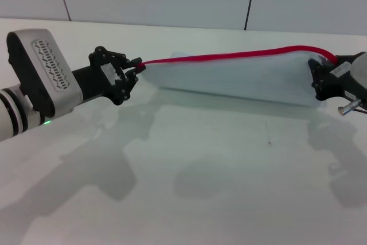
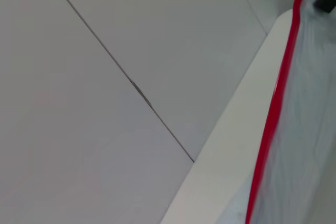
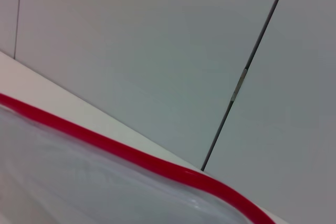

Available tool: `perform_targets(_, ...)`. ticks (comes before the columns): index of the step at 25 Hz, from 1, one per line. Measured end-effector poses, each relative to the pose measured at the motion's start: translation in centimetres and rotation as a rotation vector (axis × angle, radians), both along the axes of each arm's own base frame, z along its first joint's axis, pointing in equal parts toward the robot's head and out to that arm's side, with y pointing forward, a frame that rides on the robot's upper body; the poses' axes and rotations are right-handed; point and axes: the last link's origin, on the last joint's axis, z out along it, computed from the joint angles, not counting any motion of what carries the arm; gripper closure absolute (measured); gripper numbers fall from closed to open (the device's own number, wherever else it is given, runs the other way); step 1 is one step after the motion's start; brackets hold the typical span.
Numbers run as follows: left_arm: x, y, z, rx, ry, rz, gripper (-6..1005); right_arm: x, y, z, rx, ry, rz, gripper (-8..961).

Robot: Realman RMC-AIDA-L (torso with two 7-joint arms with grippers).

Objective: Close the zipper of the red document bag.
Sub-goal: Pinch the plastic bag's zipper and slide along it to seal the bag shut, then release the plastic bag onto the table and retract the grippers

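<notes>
The left claw (image 1: pixel 136 68) is pinching the zipper (image 1: pixel 229 57) at its left end; the right claw (image 1: pixel 322 78) is clamping the red document bag (image 1: pixel 235 78) at its right end, above the worktop (image 1: pixel 189 182).

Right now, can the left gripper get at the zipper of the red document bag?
Probably yes. The left gripper is already at the left end of the zipper, apparently shut on it, while the right gripper holds the red document bag at its other end. Nothing lies between.
</notes>
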Motion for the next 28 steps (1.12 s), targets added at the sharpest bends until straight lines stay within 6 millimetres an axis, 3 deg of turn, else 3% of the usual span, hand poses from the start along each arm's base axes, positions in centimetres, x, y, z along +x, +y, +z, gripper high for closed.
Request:
perform_targets(10,0.4,0.4,1.2,0.062,-0.151,0.053,890,1.6,0.1,1.5,0.021,0.000,-0.069,868)
perform_targets(15,0.0,0.3,1.7,0.081,-0.189,0.076,738,2.5,-0.4,1.9,0.033,-0.010,-0.093,654)
perform_targets(20,0.1,0.1,2.8,0.127,-0.329,0.109,502,2.2,-1.0,3.0,0.104,0.050,-0.082,458)
perform_targets(26,-0.8,-0.1,4.5,0.215,-0.569,0.189,301,1.2,-1.0,1.0,0.262,0.264,-0.015,308)
perform_targets(28,-1.0,-0.2,4.4,0.233,-0.609,0.195,301,1.5,-0.9,0.2,0.313,0.308,-0.010,264)
